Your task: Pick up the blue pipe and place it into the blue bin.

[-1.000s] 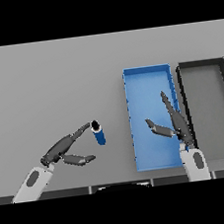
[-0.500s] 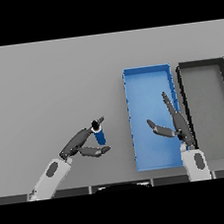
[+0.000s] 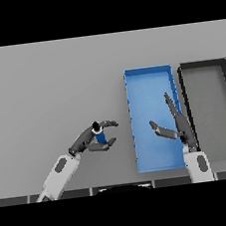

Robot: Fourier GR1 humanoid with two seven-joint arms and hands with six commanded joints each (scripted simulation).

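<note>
The blue pipe is a short blue cylinder with a dark top, standing upright on the grey table left of the blue bin. My left hand reaches it from the lower left. Its fingers curl past the pipe's far side and the thumb lies against the near side, but the hand is still closing on the pipe. My right hand hovers open over the right half of the blue bin, fingers straight and pointing away, thumb spread to the left. The bin's floor is bare.
A black bin of about the same size stands directly right of the blue bin, the two nearly touching. Grey table stretches to the left and behind the pipe.
My left hand has moved right and closed in around the pipe, fingers now on both sides of it. The pipe stays in place. The right hand has hardly moved.
</note>
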